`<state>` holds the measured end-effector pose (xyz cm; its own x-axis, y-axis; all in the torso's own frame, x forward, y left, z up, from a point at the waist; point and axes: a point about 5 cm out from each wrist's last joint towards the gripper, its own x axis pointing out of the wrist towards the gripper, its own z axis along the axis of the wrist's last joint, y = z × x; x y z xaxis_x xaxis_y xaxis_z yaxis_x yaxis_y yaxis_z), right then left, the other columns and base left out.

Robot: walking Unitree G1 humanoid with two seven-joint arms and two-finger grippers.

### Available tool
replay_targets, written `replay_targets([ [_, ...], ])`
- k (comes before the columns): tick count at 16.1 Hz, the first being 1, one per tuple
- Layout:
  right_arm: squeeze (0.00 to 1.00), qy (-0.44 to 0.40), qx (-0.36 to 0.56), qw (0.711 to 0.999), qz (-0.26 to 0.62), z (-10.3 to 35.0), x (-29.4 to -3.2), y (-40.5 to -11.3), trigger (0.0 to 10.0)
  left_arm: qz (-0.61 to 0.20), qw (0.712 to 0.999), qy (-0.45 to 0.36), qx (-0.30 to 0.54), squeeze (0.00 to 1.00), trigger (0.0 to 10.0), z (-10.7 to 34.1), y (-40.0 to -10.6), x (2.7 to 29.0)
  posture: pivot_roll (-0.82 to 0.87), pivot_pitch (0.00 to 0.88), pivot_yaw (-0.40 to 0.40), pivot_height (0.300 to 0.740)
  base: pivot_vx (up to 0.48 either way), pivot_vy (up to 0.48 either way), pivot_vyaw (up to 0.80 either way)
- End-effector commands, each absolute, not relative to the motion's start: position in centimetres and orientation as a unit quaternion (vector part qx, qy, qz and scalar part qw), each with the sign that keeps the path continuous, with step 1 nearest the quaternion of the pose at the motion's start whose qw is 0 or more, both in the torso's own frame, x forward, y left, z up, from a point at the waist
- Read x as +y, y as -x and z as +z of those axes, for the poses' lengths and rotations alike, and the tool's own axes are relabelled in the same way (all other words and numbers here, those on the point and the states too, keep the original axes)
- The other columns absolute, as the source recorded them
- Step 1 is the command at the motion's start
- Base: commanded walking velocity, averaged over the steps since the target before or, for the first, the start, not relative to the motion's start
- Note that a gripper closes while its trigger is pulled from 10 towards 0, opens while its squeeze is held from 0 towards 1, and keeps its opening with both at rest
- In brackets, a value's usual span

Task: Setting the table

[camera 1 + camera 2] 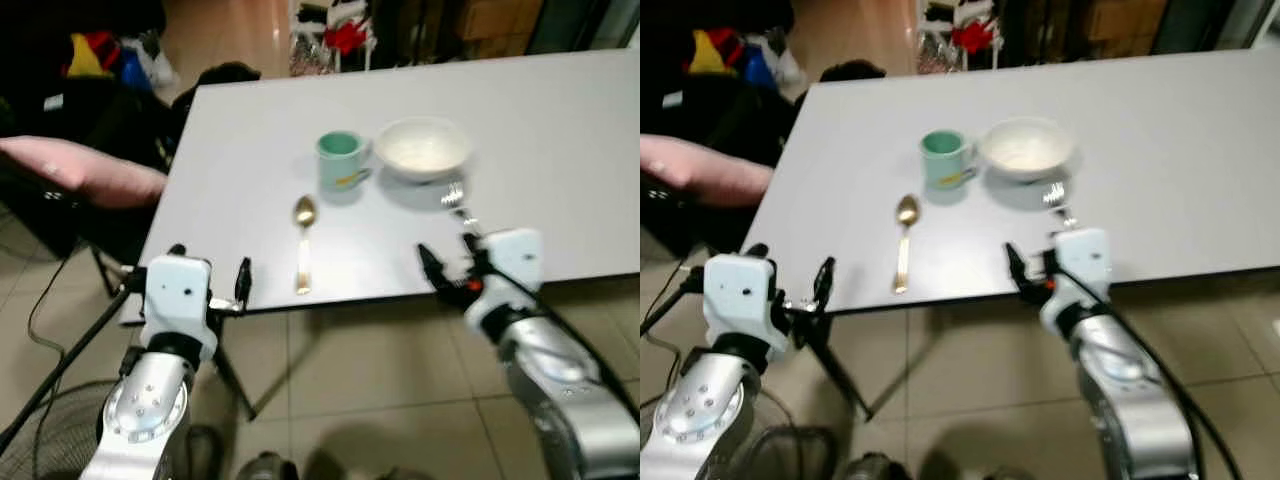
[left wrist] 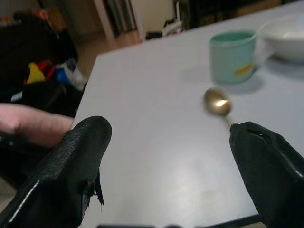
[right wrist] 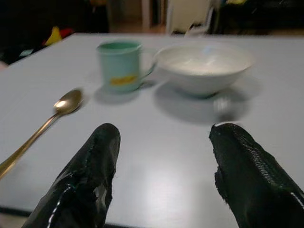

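While both arms hover at the near edge of the desk, neither has anything in its grip. The right hand stands with its fingers wide apart over the desk's edge, and the left hand is just as wide, sitting just off the near corner.

Straight ahead of the right hand, a little beyond its fingertips, is the white bowl; the green mug sits beside it, towards the left hand and very close, though I can't tell if they touch. The gold spoon lies between the two hands, bowl end pointing away and handle reaching almost to the near edge.

The spoon looks like the piece to place next. To do it well, I'd bring a hand down over the middle of the handle with fingers straddling it crosswise, close low against the desk, and lift level so it doesn't swing into the mug.

A small shiny fork lies just beyond the right hand, below the bowl. The bowl's contents are unclear. The desk's far right side is cut off.
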<state>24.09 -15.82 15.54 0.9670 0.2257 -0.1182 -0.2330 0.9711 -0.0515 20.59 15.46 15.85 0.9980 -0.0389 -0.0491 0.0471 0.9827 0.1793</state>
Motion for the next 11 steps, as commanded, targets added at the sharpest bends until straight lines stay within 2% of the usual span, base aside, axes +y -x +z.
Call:
replay_targets([
  [1,1.0,0.021,0.045,0.99,0.135,15.84,-15.1,-24.18,10.0,-0.004,0.995,-0.099,0.016,0.0,10.0,16.18,-20.58,15.91,-0.04,0.068,0.088,0.74,0.0,-0.435,0.0],
  [11,1.0,-0.008,0.047,0.993,0.108,15.72,-16.03,-24.51,10.0,-0.017,0.994,-0.104,-0.002,0.0,10.0,16.97,-21.24,15.49,-0.04,0.073,0.101,0.74,0.0,-0.431,0.0],
])
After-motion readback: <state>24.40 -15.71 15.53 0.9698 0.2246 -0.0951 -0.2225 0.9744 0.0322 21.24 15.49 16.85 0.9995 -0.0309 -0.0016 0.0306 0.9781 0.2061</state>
